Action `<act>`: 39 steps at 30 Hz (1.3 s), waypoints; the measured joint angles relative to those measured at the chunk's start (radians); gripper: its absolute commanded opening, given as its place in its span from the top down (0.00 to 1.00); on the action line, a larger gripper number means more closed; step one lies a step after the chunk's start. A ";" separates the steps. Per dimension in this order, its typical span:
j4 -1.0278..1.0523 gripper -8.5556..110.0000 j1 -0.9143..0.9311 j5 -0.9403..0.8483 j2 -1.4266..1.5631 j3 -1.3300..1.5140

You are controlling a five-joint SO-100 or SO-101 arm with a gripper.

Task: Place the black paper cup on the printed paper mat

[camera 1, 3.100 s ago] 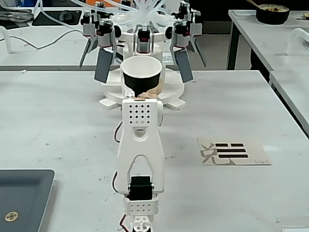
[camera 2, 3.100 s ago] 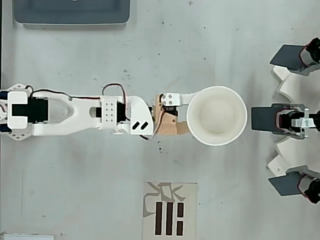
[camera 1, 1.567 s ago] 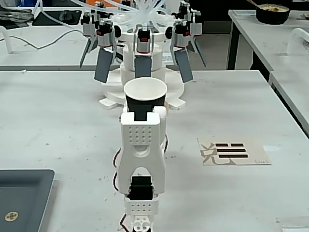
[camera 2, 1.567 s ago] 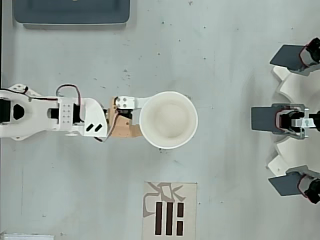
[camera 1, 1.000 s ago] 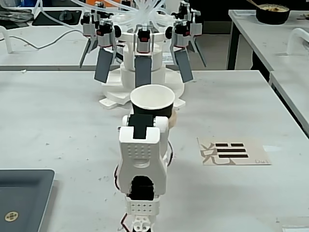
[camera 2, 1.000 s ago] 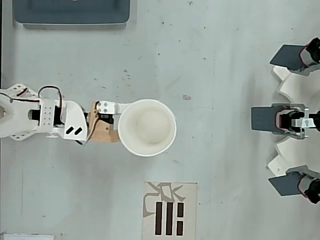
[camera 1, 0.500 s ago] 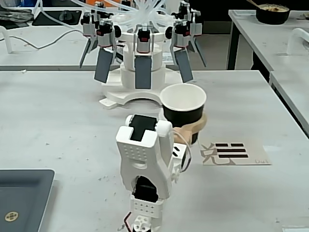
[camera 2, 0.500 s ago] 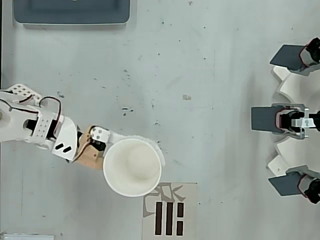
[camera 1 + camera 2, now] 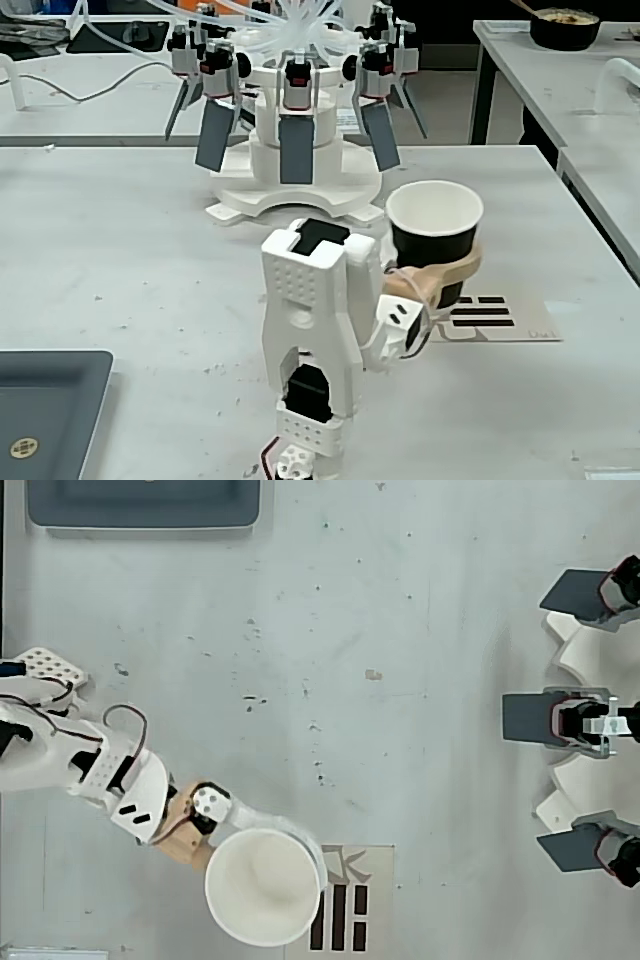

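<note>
Tool (image 9: 440, 272) closed around black paper cup (image 9: 434, 236), upright, right of centre in fixed view | cup overlapped printed paper mat's (image 9: 372, 865) left edge at lower centre overhead | risk: releasing now might land it half off, onto bare surface (image 9: 130, 240).

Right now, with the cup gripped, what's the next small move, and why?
Probably a short carry further over the beige printed paper mat, then lower. The hand holds the black tapered paper cup upright, but in the overhead view the cup overlaps only the mat's near edge.
</note>
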 measured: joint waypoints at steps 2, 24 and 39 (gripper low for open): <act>0.000 0.87 0.017 0.006 -0.040 -0.058; 0.011 0.87 0.040 0.008 -0.535 -0.557; 0.011 0.87 0.067 0.008 -0.755 -0.761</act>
